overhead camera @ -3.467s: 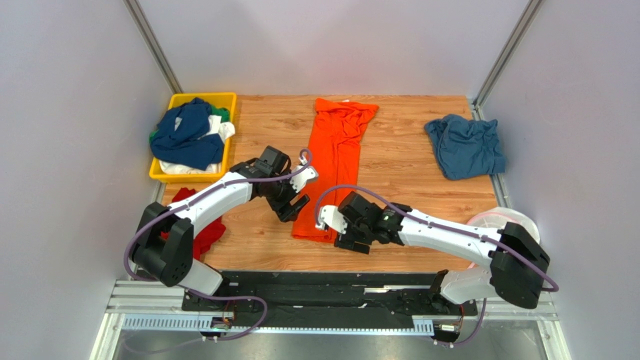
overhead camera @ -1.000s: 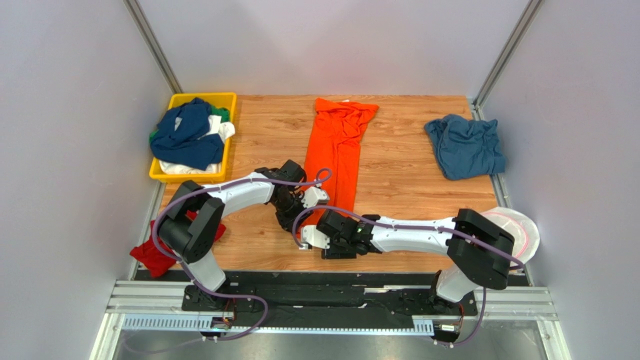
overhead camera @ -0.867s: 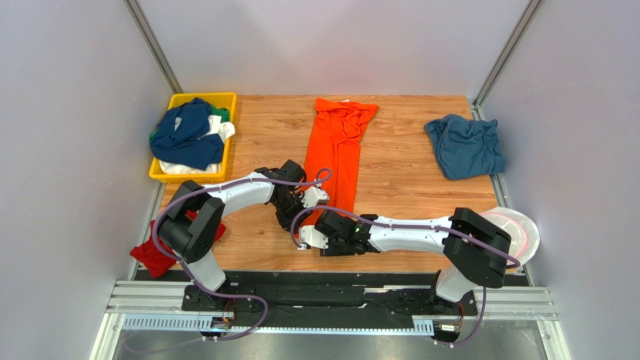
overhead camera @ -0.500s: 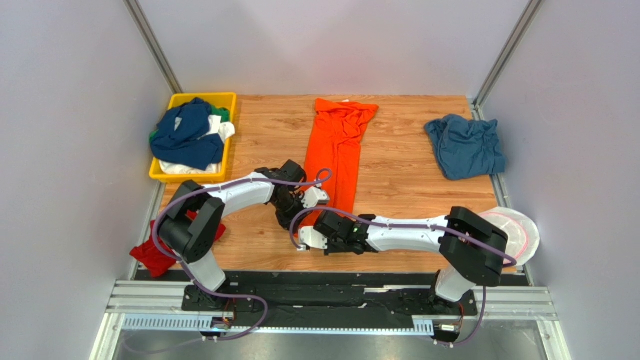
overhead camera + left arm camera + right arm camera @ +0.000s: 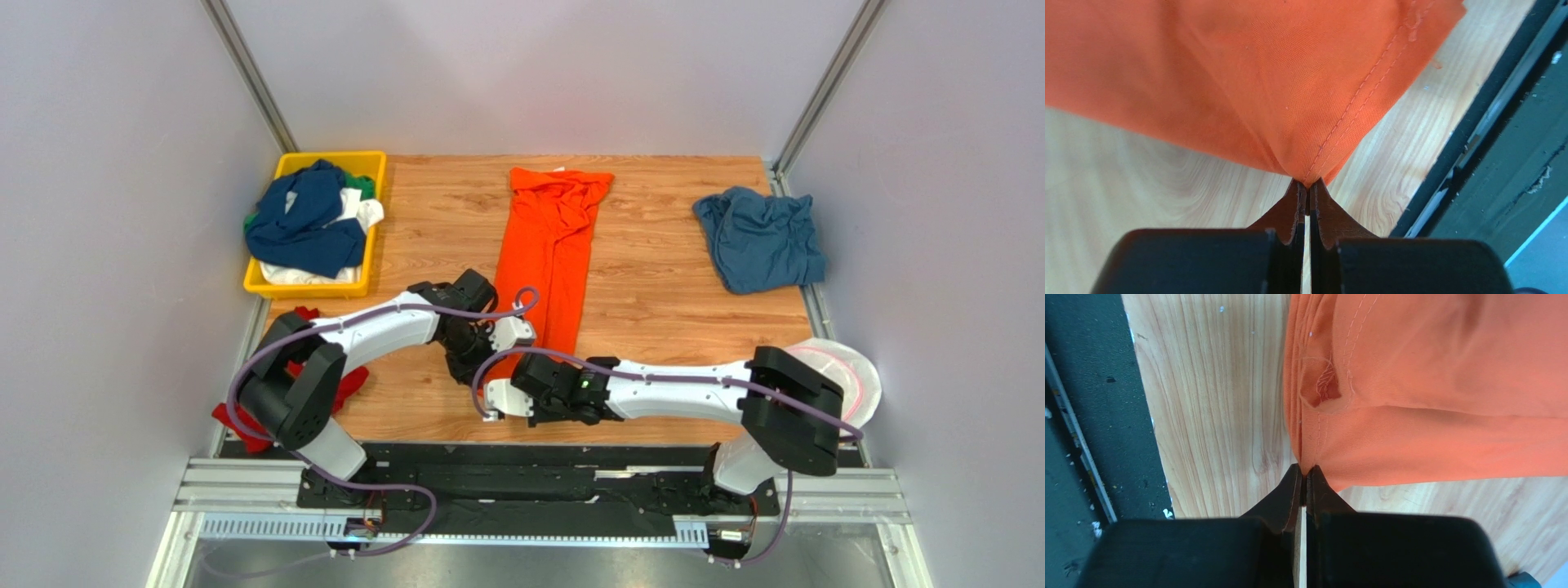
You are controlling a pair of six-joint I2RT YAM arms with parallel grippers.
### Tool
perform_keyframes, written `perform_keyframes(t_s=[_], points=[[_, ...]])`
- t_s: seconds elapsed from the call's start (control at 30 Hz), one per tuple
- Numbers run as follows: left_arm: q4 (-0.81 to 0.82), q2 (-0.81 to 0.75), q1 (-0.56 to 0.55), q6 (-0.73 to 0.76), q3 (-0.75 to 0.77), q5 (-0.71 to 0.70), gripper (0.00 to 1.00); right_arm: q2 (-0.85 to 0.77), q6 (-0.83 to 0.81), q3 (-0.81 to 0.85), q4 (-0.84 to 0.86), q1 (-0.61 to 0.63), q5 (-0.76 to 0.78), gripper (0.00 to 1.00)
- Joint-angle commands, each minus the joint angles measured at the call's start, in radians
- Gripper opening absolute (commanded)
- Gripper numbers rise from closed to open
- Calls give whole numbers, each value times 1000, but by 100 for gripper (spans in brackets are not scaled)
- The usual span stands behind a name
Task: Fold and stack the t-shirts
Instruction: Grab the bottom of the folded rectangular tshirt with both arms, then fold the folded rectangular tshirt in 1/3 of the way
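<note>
Orange in the top view: shirt (image 5: 548,251) laid lengthwise mid-table (image 5: 662,331), near end hidden under left gripper (image 5: 486,355) and right gripper (image 5: 497,390), close together by the near edge. Blue shirt (image 5: 761,239) crumpled far right; other shirts (image 5: 313,221) heaped in tray (image 5: 294,289); red one (image 5: 350,382) at the left edge.

From left wrist: fingers (image 5: 1293,208) clenched on a stitched hem corner, cloth drawn up taut.

From right wrist: fingers (image 5: 1290,493) clenched on another, folded hem corner.

Judged mid-fold, hem gripped. Next calls for carrying both corners level toward the collar, without bunching slack.

No brand, label or writing readable
</note>
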Motion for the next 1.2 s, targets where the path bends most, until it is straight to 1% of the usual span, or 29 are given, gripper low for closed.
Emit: perform_keyframes(t_s=[0.0, 0.17, 0.33, 0.67, 0.8, 1.0, 1.17], points=[[-20, -123, -5, 23, 14, -4, 0, -102, 21, 35, -10, 10, 41, 0], [-33, -195, -5, 9, 66, -10, 0, -148, 8, 48, -18, 10, 95, 0], [-36, -187, -5, 16, 107, -50, 0, -168, -23, 60, -15, -1, 159, 0], [-10, -66, -2, 29, 199, -96, 0, -179, -81, 103, -10, -119, 159, 0], [-2, -17, 23, 35, 253, -90, 0, -170, -107, 134, -10, -201, 133, 0], [-2, 58, 72, 47, 362, -72, 0, -139, -134, 175, -9, -288, 93, 0], [-33, 145, 99, 65, 492, -78, 0, -101, -155, 209, -7, -343, 69, 0]])
